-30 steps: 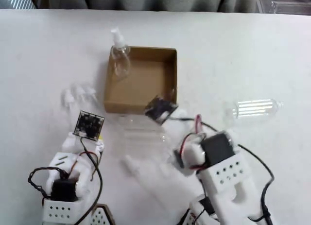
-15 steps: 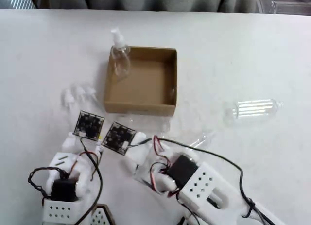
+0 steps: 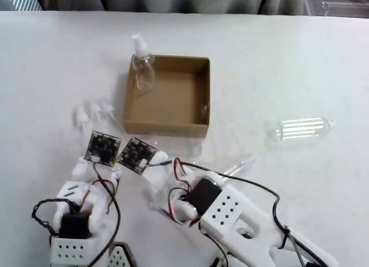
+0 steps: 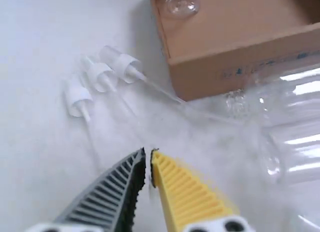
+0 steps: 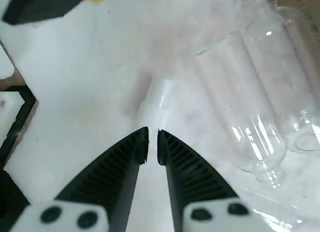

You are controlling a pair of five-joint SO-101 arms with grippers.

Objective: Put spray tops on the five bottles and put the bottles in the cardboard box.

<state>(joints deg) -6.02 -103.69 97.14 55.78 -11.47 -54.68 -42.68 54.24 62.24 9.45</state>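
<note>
Table: we see a white table (image 3: 288, 59) carrying everything; 12 o'clock below means its far edge in the high view.
Right arm: our right arm (image 3: 230, 212) lies slanted from 5 o'clock toward 10 o'clock, its head near the left arm's.
Left arm: our left arm (image 3: 75, 218) sits at 7 o'clock and points toward 12 o'clock.
Cardboard box: the cardboard box (image 3: 199, 94) is open-topped, at mid-table, toward 12 o'clock from both arms.
Capped bottle: the capped bottle (image 3: 142, 71) is inside the box's 11 o'clock corner, its spray end toward 12 o'clock; upright or leaning, we cannot tell.
Lone bottle: the lone bottle (image 3: 300, 128) lies well apart at the box's 4 o'clock, long axis 9 to 3 o'clock, narrower end apparently at 3 o'clock.
Uncapped pair: a pair of uncapped bottles (image 5: 240, 117) lies side by side just off the box's 6 o'clock wall, long axes parallel, open necks opposite ways.
Right gripper: on the right gripper (image 5: 149, 139) we find the fingers drawn together to a thin slit, nothing between them.
Left gripper: the left gripper (image 4: 148, 157) has its fingers pressed nearly together, gripping nothing, low over bare table.
Loose tops: three loose spray tops (image 4: 100, 74) lie at the box's 8 o'clock, heads side by side, dip tubes roughly parallel.
Single top: a single spray top (image 5: 155, 99) lies just ahead of the right fingertips, long axis in line with them; touching or not, we cannot tell.
</note>
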